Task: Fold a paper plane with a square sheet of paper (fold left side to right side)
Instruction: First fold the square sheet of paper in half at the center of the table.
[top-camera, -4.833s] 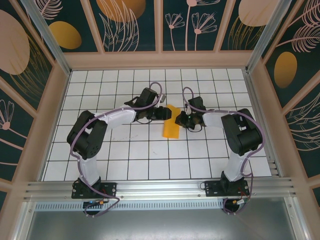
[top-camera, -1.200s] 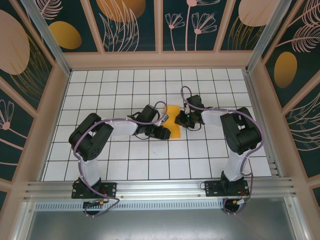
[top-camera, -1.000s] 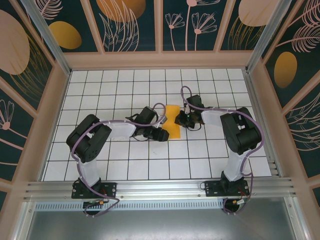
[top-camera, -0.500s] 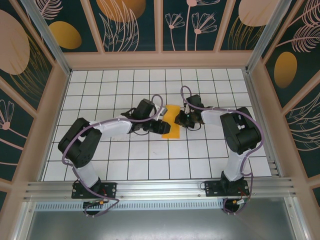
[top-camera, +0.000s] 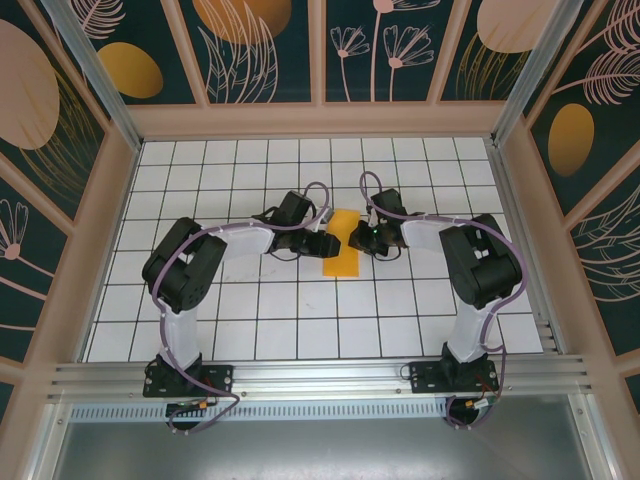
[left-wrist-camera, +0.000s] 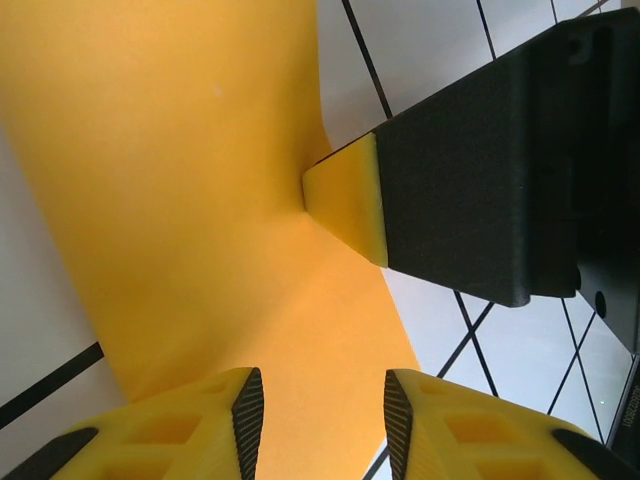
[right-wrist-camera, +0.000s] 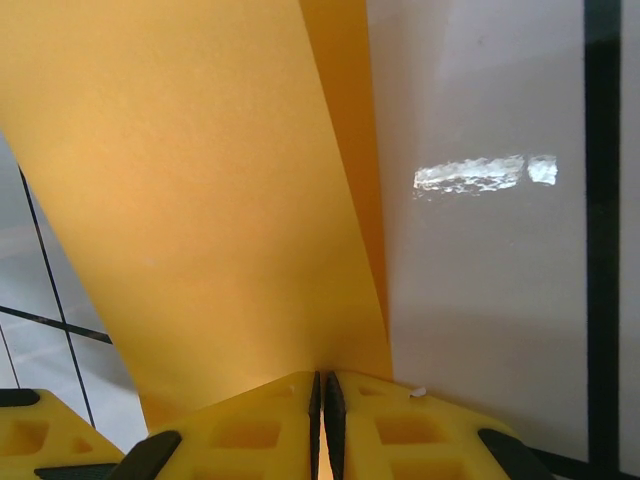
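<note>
Your white tiled worktop (top-camera: 300, 320) with its black grid lines carries everything here, and both black-and-white robot arms reach in over its middle: the left arm (top-camera: 240, 238) from the left side and the right arm (top-camera: 440, 235) from the right. Between them lies the thin bright orange sheet of paper (top-camera: 342, 258), already folded into a narrow strip that runs from far to near and sits close to the centre of the worktop. Your left hand (top-camera: 325, 243) is at the strip's left edge and your right hand (top-camera: 362, 238) at its right edge, towards the far end. In the left wrist view the paper (left-wrist-camera: 200, 200) spreads flat under your left hand (left-wrist-camera: 322, 400), whose yellow fingers (left-wrist-camera: 200, 425) stand apart over it with orange showing through the gap; you cannot tell whether they touch it. In that same view a yellow fingertip (left-wrist-camera: 350, 205) on a black finger body meets the paper's edge, which lifts slightly there. In the right wrist view your right hand (right-wrist-camera: 320, 395) has its yellow fingers (right-wrist-camera: 400, 420) pressed together, clamped on the paper (right-wrist-camera: 200, 200) where its folded edge runs into the seam between them.
</note>
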